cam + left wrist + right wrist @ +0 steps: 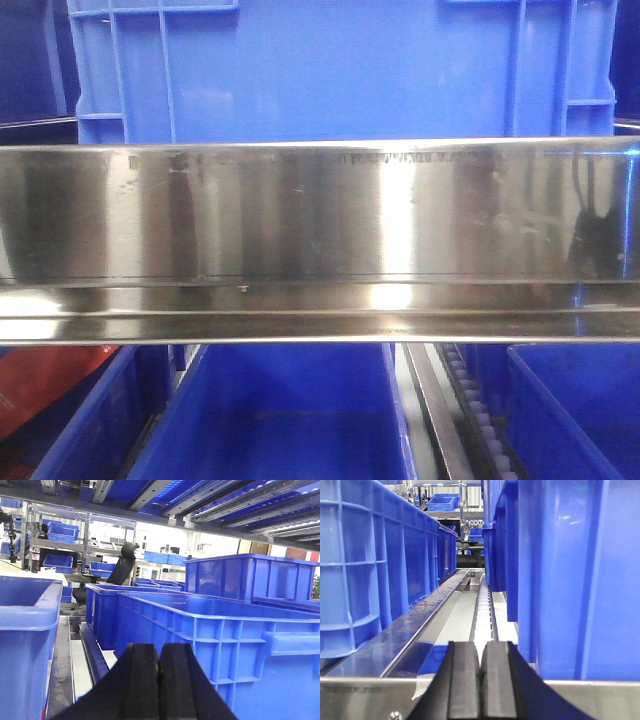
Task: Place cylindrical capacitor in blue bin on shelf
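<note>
The shelf's broad, shiny, scratched steel front rail [320, 220] runs across the front view. One blue bin [340, 70] stands above it and another open blue bin [290, 420] sits below. The cylindrical capacitor shows in no view. My left gripper [159, 647] is shut, its black pads pressed together with nothing showing between them, level with the wall of a large blue bin [225, 630]. My right gripper [480, 645] is shut too. It is just in front of the steel rail [365, 697] and points down a lane between two bins.
Further blue bins flank the lower one [570, 410] [90, 420], beside a roller track [475, 410]. In the left wrist view a bin [25, 630] stands close on the left, with rollers [92, 645] and shelf tracks overhead. Tall bin walls [370, 565] [570, 580] border the right gripper's lane.
</note>
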Motion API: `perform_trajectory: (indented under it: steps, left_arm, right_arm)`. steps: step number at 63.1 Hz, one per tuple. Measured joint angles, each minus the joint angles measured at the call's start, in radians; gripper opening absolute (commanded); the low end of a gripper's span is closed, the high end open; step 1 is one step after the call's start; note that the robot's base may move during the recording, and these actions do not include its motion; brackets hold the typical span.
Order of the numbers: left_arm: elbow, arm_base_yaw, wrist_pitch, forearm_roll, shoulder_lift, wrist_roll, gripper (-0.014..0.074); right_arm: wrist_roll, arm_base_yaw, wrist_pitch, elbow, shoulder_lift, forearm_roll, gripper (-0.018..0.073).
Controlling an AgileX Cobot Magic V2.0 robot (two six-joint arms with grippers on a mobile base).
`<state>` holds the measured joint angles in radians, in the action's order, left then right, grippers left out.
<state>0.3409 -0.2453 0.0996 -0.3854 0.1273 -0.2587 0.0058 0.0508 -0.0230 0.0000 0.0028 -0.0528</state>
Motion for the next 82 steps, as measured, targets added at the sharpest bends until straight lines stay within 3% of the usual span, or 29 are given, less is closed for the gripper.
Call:
perform_trajectory:
  steps: [32,37,43,62,73,82]
  left_arm:
    - [0.0,0.0,0.0,0.0,0.0,0.0,-0.0111]
    - [-0.013,0.006,-0.006,0.052,-0.005,0.0,-0.0111]
    - [-0.059,0.048,-0.014,0.153,-0.027,0.015,-0.0111]
    - [-0.273,0.296,0.007,0.256,-0.121,0.15,-0.0111]
    - [-0.334,0.317,-0.02,0.302,-0.122,0.174,-0.0111]
    - [-0.339,0.284,-0.045,0.314,-0.122,0.178,-0.0111]
  right_arm:
    - [0.0,0.0,-0.002,0.0,0.0,0.0,-0.0162]
    - [0.0,0.0,-0.002,0.0,0.0,0.0,-0.0162]
    - [0.0,0.0,-0.005,0.0,0.0,0.0,-0.0162]
    - [0.0,-0.002,-0.007,0.0,0.0,0.0,-0.0162]
    - [0.0,-0.002,-0.007,0.0,0.0,0.0,-0.0162]
    - [0.0,-0.002,-0.007,0.0,0.0,0.0,-0.0162]
